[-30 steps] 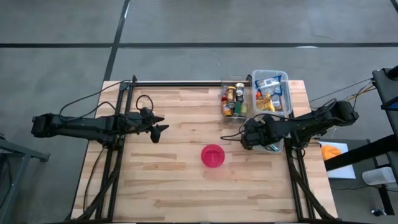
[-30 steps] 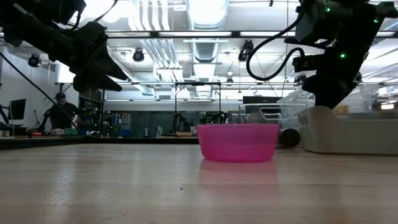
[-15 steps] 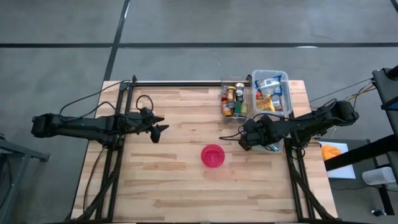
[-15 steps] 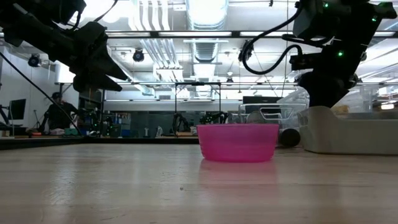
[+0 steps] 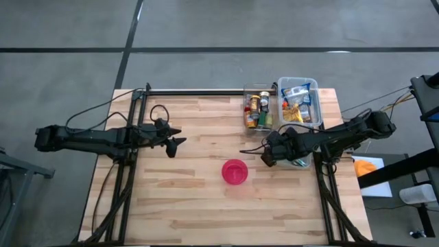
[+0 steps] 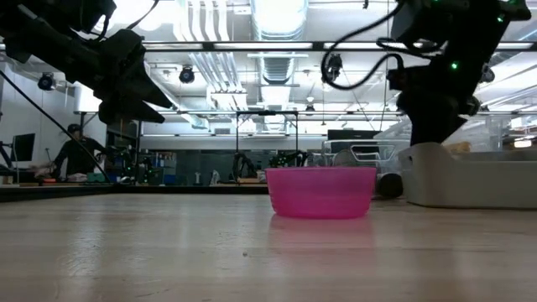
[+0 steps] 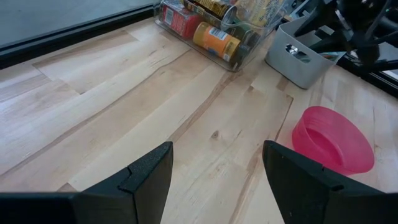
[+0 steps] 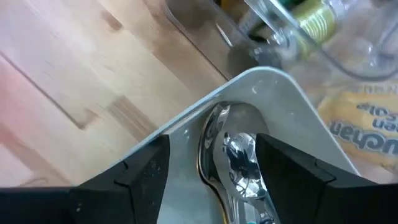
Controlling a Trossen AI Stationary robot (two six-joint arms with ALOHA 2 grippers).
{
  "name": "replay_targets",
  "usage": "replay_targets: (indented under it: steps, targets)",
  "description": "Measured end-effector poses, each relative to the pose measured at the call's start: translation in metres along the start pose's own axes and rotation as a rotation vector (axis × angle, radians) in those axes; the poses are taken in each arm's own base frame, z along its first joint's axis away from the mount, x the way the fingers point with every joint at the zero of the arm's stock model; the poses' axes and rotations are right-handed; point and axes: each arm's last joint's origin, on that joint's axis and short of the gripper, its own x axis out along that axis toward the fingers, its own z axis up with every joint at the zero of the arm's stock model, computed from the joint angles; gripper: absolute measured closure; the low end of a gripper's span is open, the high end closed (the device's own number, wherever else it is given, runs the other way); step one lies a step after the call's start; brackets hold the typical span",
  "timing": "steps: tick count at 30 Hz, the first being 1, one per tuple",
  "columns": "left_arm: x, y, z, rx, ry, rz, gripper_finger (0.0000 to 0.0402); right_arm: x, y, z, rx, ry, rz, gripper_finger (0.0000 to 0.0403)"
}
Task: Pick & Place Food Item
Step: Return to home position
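Note:
Food items fill two clear bins [image 5: 258, 108] [image 5: 300, 101] at the table's far right: cans and bottles in the narrow one, packets in the wider one. A pink bowl [image 5: 234, 171] stands near the table's middle. My right gripper [image 8: 211, 143] is open, pointing steeply down over the corner of a grey tub [image 8: 261, 74], in which metal spoons [image 8: 239, 155] lie. Its fingers stand on either side of the spoons, apart from them. My left gripper [image 5: 176, 137] waits open over the table's left half, nothing between its fingers [image 7: 217, 149].
The grey tub [image 6: 470, 176] sits at the right edge, just near of the bins and right of the bowl [image 6: 320, 191]. A black rail runs along the far edge. Bare wood lies between the two arms and toward the near edge. A person stands in the room behind.
My right hand has tipped a little, so that its gripper end has swung slightly toward the pink bowl, staying over the grey tub. The bowl, the bins and my left arm have kept still.

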Motion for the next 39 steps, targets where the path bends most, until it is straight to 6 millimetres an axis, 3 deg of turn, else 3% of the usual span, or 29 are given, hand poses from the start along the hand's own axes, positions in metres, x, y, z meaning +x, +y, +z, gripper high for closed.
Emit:
replay_targets:
  steps: [7,21,25,29,33,39]
  targets:
    - [0.0,0.0,0.0,0.0,0.001,0.001,0.0153,-0.014,0.014,0.015,-0.019,-0.086,0.097,0.0178]
    - [0.0,0.0,0.0,0.0,0.0,0.001,0.0153,-0.049,0.044,0.031,-0.151,-0.41,0.197,0.0284]
    - [0.0,0.0,0.0,0.0,0.001,0.0,0.0153,-0.051,0.055,0.036,-0.187,-0.516,0.327,0.0332]
    - [0.0,0.0,0.0,0.0,0.0,0.0,0.0153,-0.057,0.068,0.04,-0.32,-0.638,0.591,0.0384]
    - [0.0,0.0,0.0,0.0,0.0,0.0,0.0153,-0.062,0.073,0.041,-0.426,-0.811,0.778,0.0388]
    - [0.0,0.0,0.0,0.0,0.001,0.0,0.0153,-0.059,0.063,0.04,-0.448,-0.889,0.828,0.0388]
